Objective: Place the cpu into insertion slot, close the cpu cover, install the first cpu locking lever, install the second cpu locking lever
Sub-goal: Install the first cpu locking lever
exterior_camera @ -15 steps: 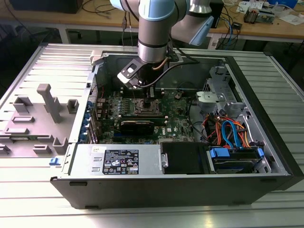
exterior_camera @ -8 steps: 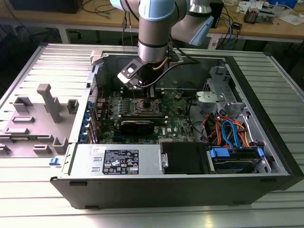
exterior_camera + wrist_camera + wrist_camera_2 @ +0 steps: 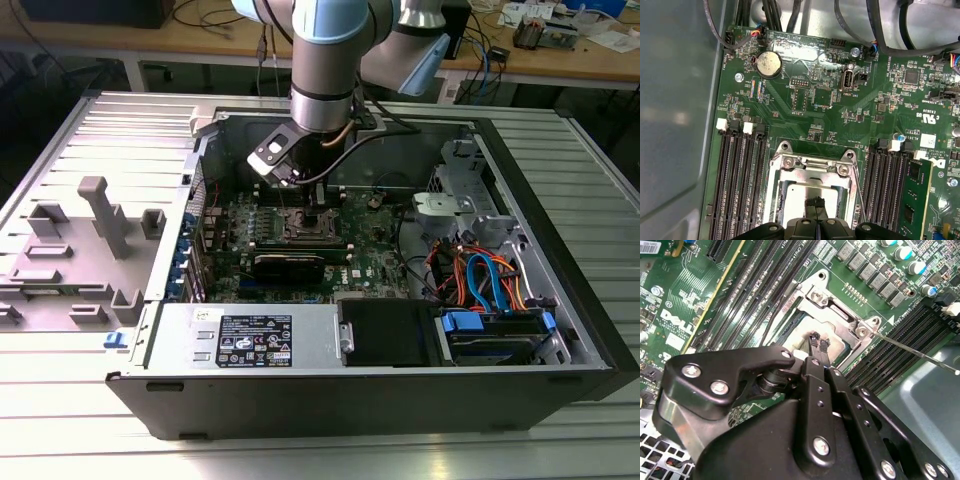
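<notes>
- gripper reaches straight down from the pale blue and grey robot arm into the open computer case, just above the centre of the exterior view.
- its two black fingertips are drawn in narrow, almost meeting, with nothing seen between them. in both wrist views they sit right over the cpu; whether they press on it cannot be told.
- cpu lies flat in the insertion slot, its dull silver-grey top showing through the window of the cpu cover.
- cpu cover appears to lie down flat around the chip, and the edge of it that carries two screws is on the side away from the gripper.
- one thin wire lever stands free of the socket in the second wrist view, angling away above the long black memory slots.
- more memory slots flank the socket on both sides in the first wrist view, all set in the green circuit board. a round coin battery sits well apart from the socket, beyond the cover's screwed edge.
- at the exterior view's right, orange and blue cables crowd the case's corner. a silver power supply box runs along the lower centre.
- grey plastic fixtures stand on the ribbed metal table at the exterior view's left, outside the case.
</notes>
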Motion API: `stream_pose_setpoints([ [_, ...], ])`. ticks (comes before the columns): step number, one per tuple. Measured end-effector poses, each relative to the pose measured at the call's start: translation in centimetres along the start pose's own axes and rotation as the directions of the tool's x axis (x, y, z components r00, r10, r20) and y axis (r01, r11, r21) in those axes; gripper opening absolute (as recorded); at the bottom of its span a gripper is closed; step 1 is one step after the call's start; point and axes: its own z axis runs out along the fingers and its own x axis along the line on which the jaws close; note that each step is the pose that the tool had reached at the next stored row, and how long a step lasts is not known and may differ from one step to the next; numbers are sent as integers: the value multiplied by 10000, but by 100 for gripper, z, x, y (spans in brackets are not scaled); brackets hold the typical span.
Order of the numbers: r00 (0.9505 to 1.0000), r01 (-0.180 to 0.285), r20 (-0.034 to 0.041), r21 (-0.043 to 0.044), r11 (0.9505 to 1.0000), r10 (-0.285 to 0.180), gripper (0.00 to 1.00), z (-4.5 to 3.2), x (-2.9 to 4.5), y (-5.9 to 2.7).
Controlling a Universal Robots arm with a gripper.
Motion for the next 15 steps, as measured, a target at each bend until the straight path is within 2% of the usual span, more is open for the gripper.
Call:
stream_pose_setpoints([
  [5, 10000, 1, -40, -5, 10000, -1, 11, -57, -3, 0],
  [6, 10000, 3, -69, -10, 10000, -3, 11, -60, -6, 0],
  [11, 10000, 2, -71, -10, 10000, -2, 11, -63, -7, -1],
  [15, 10000, 2, -74, -8, 10000, -2, 11, -101, -9, -2],
])
